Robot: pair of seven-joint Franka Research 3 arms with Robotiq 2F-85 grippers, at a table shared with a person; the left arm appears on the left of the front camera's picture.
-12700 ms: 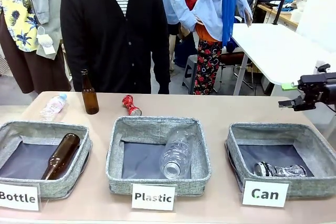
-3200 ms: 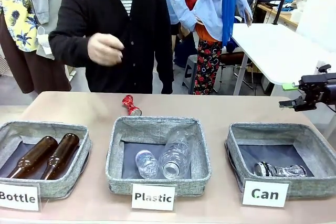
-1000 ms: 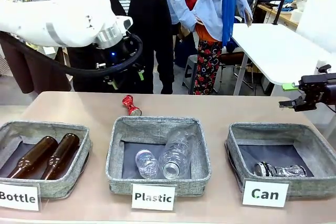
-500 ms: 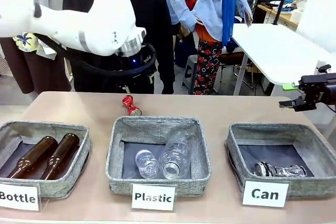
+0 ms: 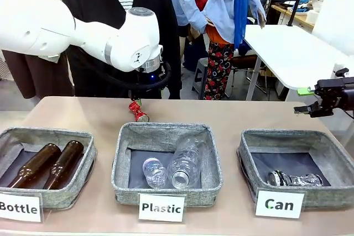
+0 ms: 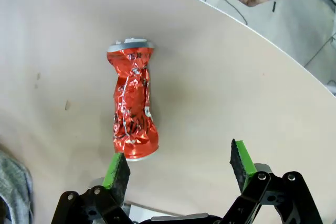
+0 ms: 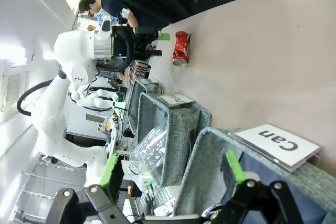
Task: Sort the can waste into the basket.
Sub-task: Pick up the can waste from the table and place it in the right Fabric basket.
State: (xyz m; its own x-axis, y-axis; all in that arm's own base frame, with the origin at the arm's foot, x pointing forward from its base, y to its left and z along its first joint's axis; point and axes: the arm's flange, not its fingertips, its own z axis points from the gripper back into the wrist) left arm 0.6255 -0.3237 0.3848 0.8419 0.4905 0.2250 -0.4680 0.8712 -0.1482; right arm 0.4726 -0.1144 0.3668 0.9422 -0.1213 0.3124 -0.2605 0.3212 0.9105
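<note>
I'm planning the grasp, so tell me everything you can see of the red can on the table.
The red can is shiny red metal with silver ends, crushed and twisted thin at its waist. It lies on its side on the beige table, just behind the Plastic basket, apart from it. The open left end effector hovers by one end, one green pad close beside it, not around it.

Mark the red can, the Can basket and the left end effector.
red can (image 6: 132,106): left wrist view, crumpled middle.
Can basket (image 5: 287,135): front view, far rim.
left end effector (image 6: 178,153): left wrist view, midway between open fingertips.
</note>
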